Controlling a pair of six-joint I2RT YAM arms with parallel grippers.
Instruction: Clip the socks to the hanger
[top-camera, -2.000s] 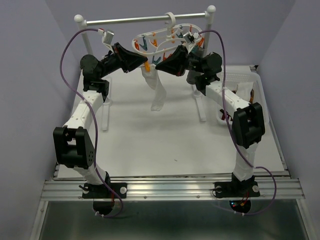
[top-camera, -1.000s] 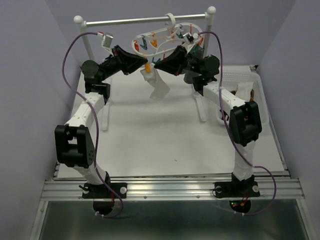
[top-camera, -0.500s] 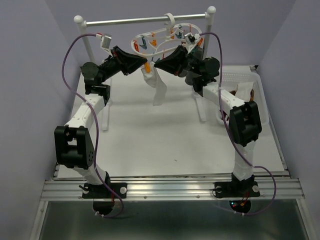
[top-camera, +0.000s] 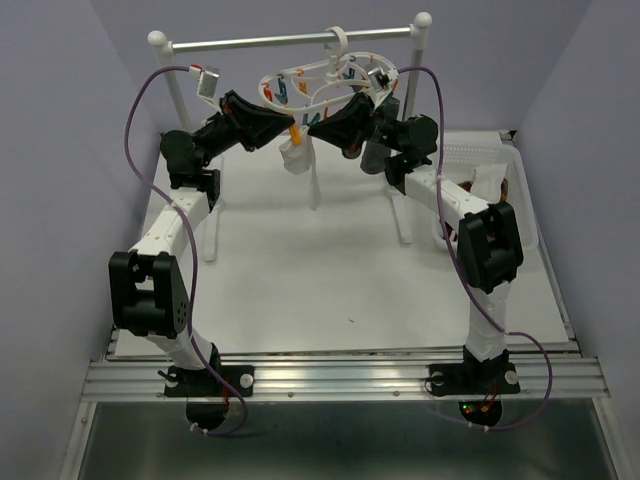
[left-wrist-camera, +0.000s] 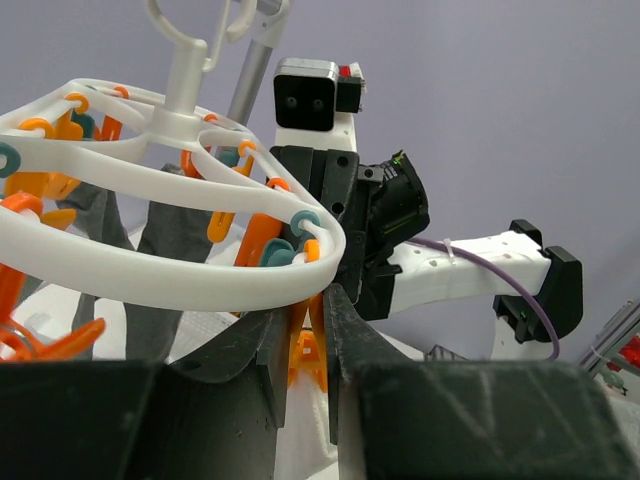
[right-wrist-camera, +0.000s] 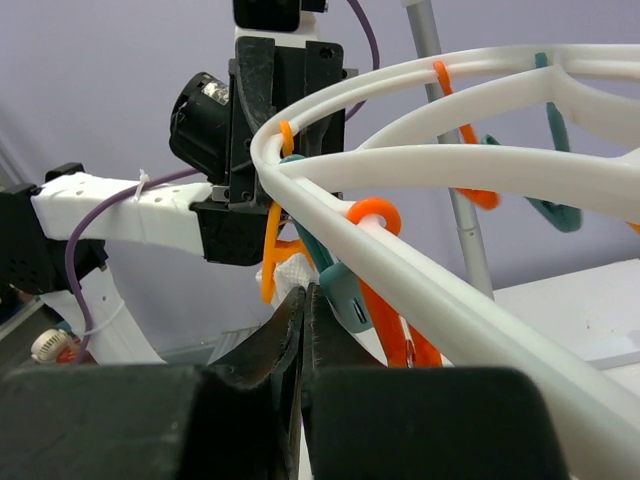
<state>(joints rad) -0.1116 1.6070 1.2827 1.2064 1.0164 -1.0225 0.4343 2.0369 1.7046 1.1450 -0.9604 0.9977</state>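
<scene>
The white hanger (top-camera: 325, 78) hangs by its hook from the rail, with orange and teal clips on its double ring. My left gripper (top-camera: 290, 128) is shut on an orange clip (left-wrist-camera: 308, 345) at the ring's near edge, squeezing it. A white sock (top-camera: 298, 155) hangs right under that clip, its tail dangling toward the table. My right gripper (top-camera: 313, 125) faces the left one and is shut on the sock's top edge (right-wrist-camera: 290, 270) beside the orange clip (right-wrist-camera: 268, 250). In the left wrist view, grey socks (left-wrist-camera: 168, 240) hang from the hanger (left-wrist-camera: 200, 285).
The metal rail stand (top-camera: 250, 42) with white ball-topped posts carries the hanger at the back of the table. A white perforated basket (top-camera: 478, 160) stands at the right behind my right arm. Purple cables loop from both wrists.
Both grippers have stayed about as high as before at the hanger's near edge. The white sock still hangs about as low under the orange clip, its tail now turned narrow.
</scene>
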